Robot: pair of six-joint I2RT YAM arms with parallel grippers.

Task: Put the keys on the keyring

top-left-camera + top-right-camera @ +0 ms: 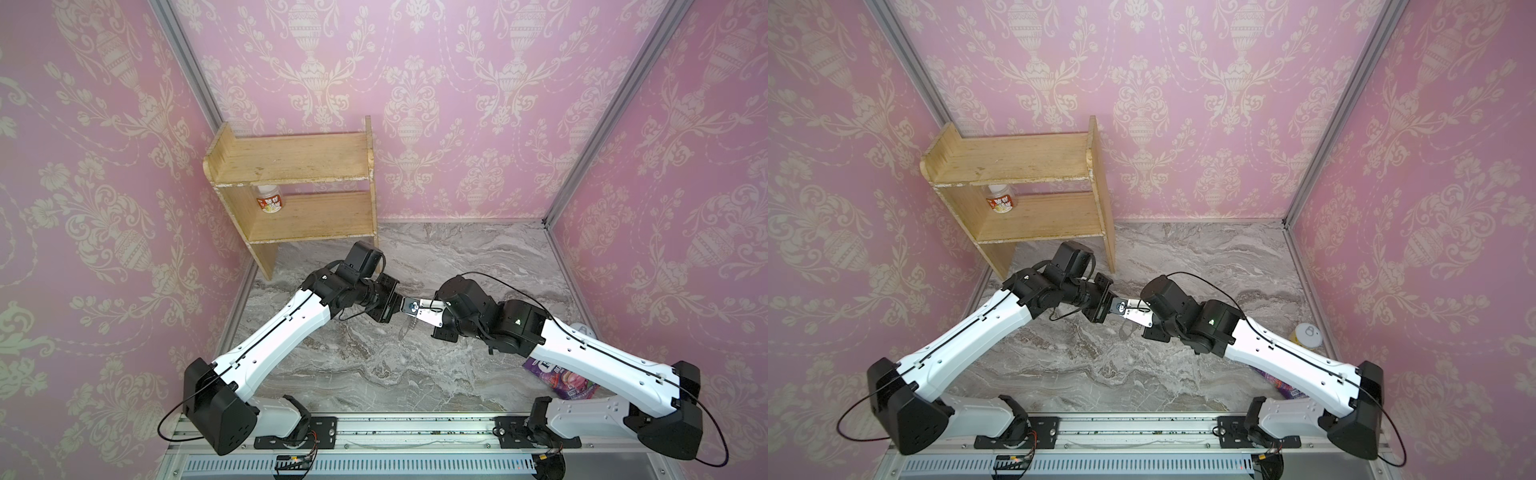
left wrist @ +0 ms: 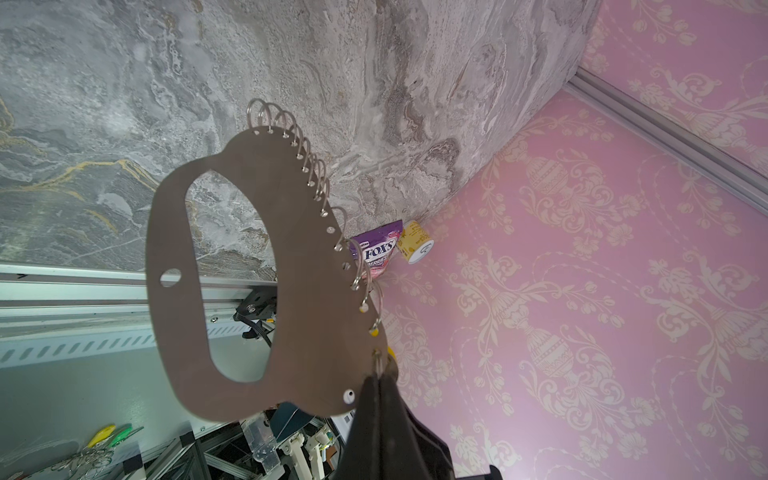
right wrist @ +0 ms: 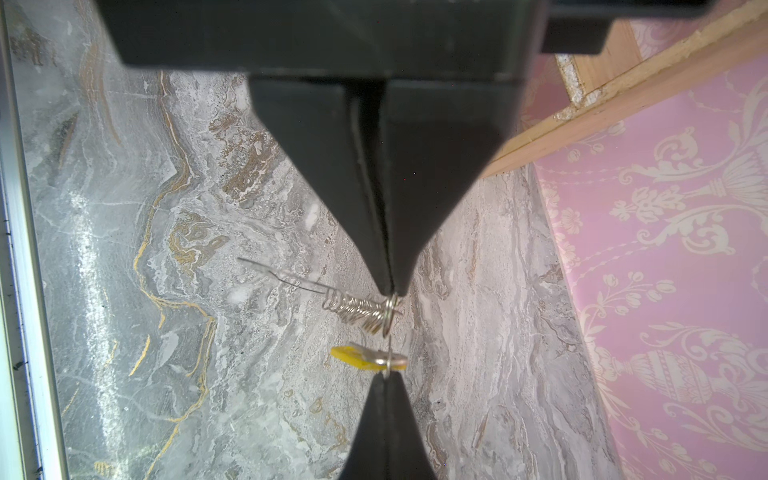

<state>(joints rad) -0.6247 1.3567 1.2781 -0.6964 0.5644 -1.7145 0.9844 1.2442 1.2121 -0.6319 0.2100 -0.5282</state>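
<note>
The keyring (image 2: 232, 266), a flat grey plate with an oval cut-out and a row of silver rings (image 2: 291, 124), hangs in mid-air over the marble table. My left gripper (image 2: 378, 376) is shut on the end ring of the plate. In the right wrist view the plate (image 3: 286, 280) shows edge-on. There my right gripper (image 3: 386, 376) is shut on the far side of that same ring, facing my left gripper (image 3: 391, 291). The keys (image 3: 361, 357), a silver key with a yellow tag, sit on the ring at my right fingertips. In both top views the left gripper (image 1: 402, 305) (image 1: 1112, 306) and the right gripper (image 1: 417, 308) (image 1: 1126, 309) meet tip to tip.
A wooden shelf (image 1: 291, 166) stands at the back left with a small jar (image 1: 270, 200) on its lower board. A purple candy bag (image 1: 557, 376) and a yellow can (image 1: 1307, 334) lie at the right wall. An aluminium rail (image 1: 395, 428) runs along the front edge.
</note>
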